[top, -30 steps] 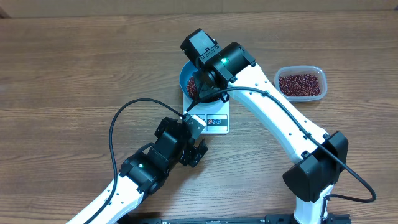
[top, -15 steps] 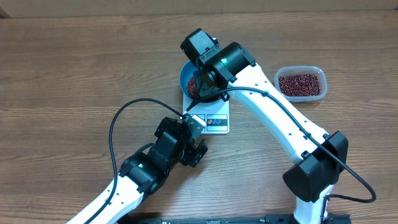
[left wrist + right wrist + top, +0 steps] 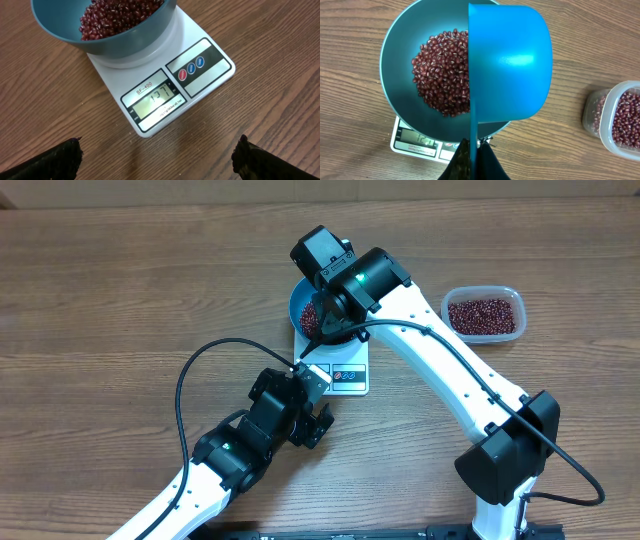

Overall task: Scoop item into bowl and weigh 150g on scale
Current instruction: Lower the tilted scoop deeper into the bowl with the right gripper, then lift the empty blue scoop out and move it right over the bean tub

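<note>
The blue bowl (image 3: 400, 60) stands on the white scale (image 3: 210, 70) and holds a heap of red-brown beans (image 3: 442, 70). My right gripper (image 3: 476, 147) is shut on the thin handle of a blue scoop (image 3: 512, 65). The scoop is tipped on its side over the bowl's right half, its back toward the camera. My left gripper (image 3: 157, 145) is open over bare table just in front of the scale, with nothing between its fingers. The scale's display (image 3: 155, 100) is lit and reads 127. In the overhead view the right arm hides most of the bowl (image 3: 298, 308).
A clear plastic tub (image 3: 484, 315) of more beans sits to the right of the scale, also seen at the right edge of the right wrist view as the tub (image 3: 620, 120). The left arm's black cable (image 3: 200, 365) loops over the table left of the scale.
</note>
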`<state>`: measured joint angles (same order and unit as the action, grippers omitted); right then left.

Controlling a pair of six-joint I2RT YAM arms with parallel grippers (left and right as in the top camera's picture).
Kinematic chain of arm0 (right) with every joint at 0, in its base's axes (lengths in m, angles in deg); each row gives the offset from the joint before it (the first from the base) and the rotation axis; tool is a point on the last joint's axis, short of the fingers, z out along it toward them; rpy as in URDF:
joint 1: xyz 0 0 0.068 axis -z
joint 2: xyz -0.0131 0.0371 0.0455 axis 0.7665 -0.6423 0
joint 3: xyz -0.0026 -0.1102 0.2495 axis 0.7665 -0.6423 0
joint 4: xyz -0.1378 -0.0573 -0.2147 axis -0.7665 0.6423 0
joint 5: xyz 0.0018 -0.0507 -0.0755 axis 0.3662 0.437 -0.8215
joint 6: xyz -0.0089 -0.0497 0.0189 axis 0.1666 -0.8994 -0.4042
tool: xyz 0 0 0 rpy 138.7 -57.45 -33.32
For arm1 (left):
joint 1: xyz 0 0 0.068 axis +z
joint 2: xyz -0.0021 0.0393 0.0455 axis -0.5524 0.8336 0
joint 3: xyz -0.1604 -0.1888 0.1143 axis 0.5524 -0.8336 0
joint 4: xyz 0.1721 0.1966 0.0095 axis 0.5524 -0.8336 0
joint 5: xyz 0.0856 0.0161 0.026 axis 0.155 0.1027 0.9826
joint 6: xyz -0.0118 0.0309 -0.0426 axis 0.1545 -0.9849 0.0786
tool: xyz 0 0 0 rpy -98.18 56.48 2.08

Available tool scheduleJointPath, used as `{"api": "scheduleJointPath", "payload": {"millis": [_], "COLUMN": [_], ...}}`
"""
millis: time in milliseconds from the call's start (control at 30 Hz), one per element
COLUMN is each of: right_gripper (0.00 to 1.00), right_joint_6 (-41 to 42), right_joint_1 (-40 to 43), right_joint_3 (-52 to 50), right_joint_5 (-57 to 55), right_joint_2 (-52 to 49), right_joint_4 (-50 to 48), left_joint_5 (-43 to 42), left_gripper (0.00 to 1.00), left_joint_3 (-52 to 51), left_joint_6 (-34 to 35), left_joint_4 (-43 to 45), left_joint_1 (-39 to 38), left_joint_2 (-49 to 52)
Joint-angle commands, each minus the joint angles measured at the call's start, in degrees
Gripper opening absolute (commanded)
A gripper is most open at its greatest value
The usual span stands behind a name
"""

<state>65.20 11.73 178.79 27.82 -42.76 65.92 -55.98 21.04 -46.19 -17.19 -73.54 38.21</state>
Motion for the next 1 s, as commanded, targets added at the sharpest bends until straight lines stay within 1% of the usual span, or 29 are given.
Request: {"api": "scheduleJointPath", "payload": {"millis": [0, 567, 667, 767, 967], "right_gripper": [0.04, 0.04, 0.04, 0.04, 0.04], "right_joint_6": [0.26, 0.35, 2.64, 3.08, 3.32], "right_joint_1": [-0.37, -0.37, -0.37, -0.13, 2.40], "right_joint_3": [1.88, 1.88, 2.14, 3.74, 8.33], "right_joint_5": [-1.84, -1.77, 0.17, 4.02, 3.67], "right_joint_2": [2.38, 2.38, 2.60, 3.23, 5.53], "right_joint_4": [-0.22, -0.28, -0.26, -0.22, 0.70], "left_joint_5": [-0.02, -0.02, -0.04, -0.02, -0.02], "left_gripper": [1.00, 1.00, 1.00, 0.99, 1.00], "left_joint_3": [-0.39, -0.39, -0.39, -0.39, -0.39], "left_joint_6": [-0.66, -0.66, -0.66, -0.66, -0.66], "left_joint_4": [0.04, 0.04, 0.04, 0.04, 0.04], "left_joint_1": [0.24, 0.24, 0.24, 0.24, 0.24], "left_joint_2": [-0.55, -0.55, -0.55, -0.55, -0.55]}}
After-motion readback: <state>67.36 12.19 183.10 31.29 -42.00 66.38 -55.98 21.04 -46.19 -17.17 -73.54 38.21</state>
